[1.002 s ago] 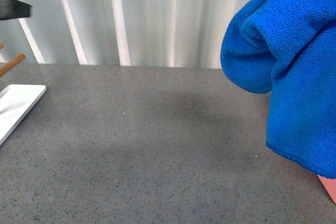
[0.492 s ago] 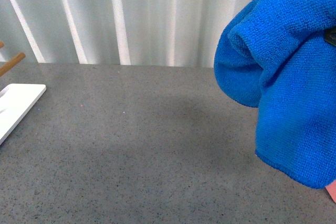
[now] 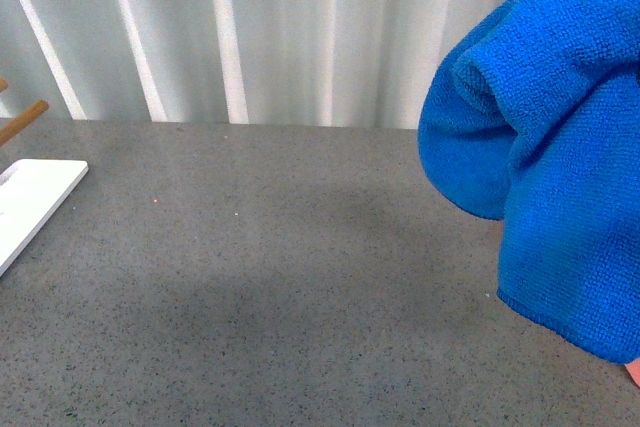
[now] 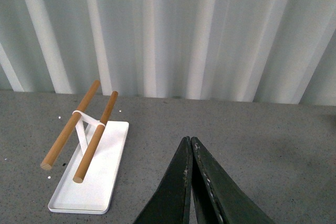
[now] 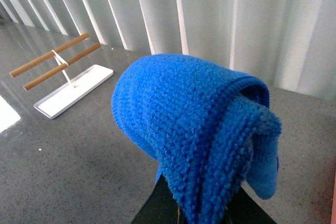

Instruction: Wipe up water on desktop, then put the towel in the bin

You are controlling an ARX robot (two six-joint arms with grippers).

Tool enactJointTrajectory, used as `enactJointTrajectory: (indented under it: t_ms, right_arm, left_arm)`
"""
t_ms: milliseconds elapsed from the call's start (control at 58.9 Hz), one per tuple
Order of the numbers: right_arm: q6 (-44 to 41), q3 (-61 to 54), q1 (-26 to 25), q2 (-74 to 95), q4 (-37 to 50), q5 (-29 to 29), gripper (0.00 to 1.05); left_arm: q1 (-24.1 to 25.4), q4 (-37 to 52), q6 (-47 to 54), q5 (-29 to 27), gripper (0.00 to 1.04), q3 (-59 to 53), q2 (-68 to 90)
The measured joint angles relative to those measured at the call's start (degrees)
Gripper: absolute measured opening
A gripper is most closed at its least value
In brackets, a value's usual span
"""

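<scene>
White pleated curtains back a wide, speckled dark grey stone-like surface [image 3: 250, 277], which looks dry. A bright royal-blue fuzzy microfibre towel [image 3: 560, 167] hangs in the air at the right, draped over the right gripper [image 5: 199, 209] that grasps it. A sliver of the salmon-pink plastic bin [image 3: 634, 371] shows just below. The left gripper [image 4: 190, 148] is clenched, empty. Wiping seems done; the next move is probably to centre the towel over the bin and release it.
</scene>
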Motion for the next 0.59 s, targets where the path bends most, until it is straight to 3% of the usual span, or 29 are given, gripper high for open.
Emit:
enactJointTrajectory:
  t_ms: [594]
  right_arm:
    - [-2.58,-0.28,2.27,-4.22,-5.07,2.64,0.04]
  left_arm:
    - [0.00,-3.50,0.00,-0.02,0.04,-5.68,-9.33]
